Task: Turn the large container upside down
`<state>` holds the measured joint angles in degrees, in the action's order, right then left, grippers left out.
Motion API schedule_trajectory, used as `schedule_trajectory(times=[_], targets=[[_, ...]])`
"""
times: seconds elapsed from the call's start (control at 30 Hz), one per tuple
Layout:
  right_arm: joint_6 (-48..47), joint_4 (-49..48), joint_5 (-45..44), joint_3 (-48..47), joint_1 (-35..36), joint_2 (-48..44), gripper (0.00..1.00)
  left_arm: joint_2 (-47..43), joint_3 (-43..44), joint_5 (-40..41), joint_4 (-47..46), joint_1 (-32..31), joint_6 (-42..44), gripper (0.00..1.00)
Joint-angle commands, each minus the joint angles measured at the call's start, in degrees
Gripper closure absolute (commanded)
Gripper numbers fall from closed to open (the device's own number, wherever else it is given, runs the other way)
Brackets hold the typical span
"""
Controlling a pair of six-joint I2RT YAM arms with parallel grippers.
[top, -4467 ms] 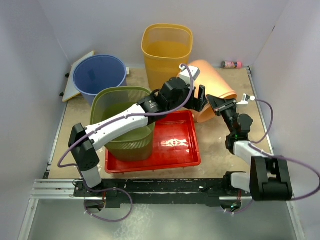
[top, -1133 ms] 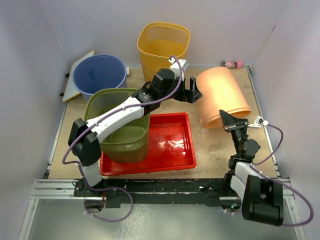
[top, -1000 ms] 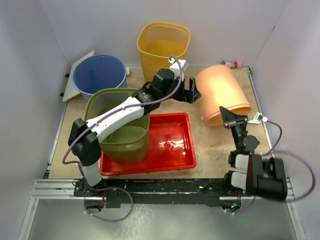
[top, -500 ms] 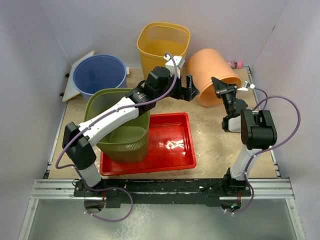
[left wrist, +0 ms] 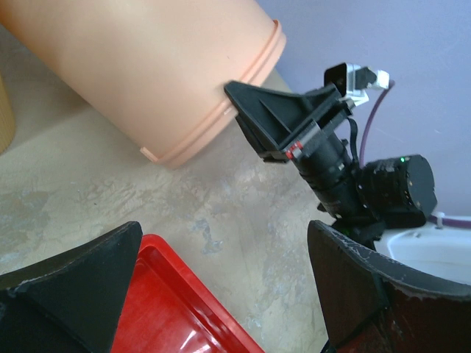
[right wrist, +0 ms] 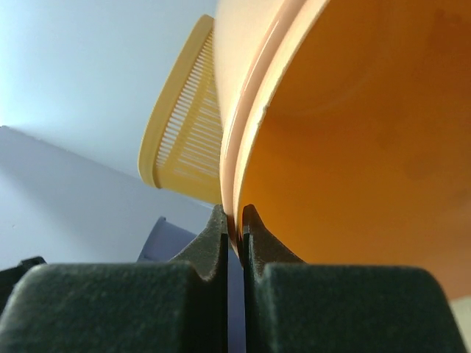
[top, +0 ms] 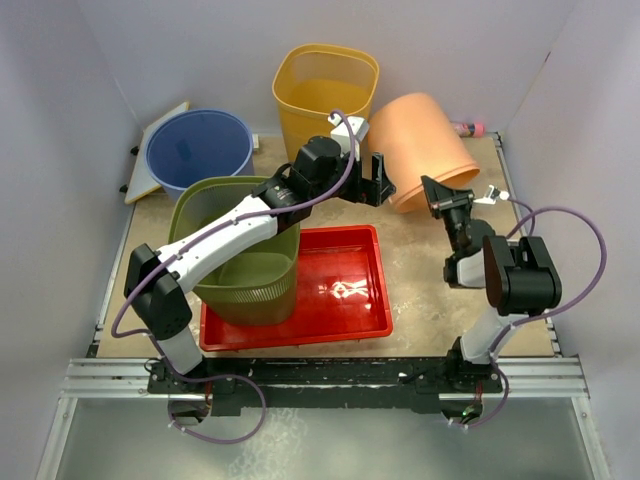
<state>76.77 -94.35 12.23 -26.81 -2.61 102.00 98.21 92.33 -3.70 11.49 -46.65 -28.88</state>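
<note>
The large orange container is tilted at the back right of the table, its base up toward the wall and its mouth down toward me. My right gripper is shut on its rim; in the right wrist view the fingers pinch the rim with the orange inside to the right. My left gripper is open and empty just left of the container. In the left wrist view its jaws stand wide apart above the table, with the container and the right gripper's fingers beyond.
A yellow mesh basket stands to the left of the container, a little further back. A blue bucket is at the back left with a white board beside it. A green basket stands in a red tray. A small pink thing lies at the back right.
The right gripper has carried the container's rim toward the back, then a little nearer, tipping the container mouth-down, but not yet fully base-up. The left gripper has shifted slightly left.
</note>
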Motion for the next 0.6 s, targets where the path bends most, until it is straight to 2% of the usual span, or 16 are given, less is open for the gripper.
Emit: schedule_trajectory(times=[0.0, 0.37, 0.57], targets=[[-3.86, -8.31, -1.04, 10.73, -0.46, 2.47, 1.00, -1.34, -0.12, -0.47, -2.90, -0.14, 0.86, 0.09], [-4.67, -8.26, -3.80, 23.56, -1.28, -2.12, 1.00, -1.93, -1.40, -0.45, -2.98, -0.19, 1.43, 0.09], [-3.79, -8.16, -4.60, 26.86, -1.61, -4.83, 1.00, -1.28, -1.54, -1.20, -3.69, -0.19, 1.17, 0.09]])
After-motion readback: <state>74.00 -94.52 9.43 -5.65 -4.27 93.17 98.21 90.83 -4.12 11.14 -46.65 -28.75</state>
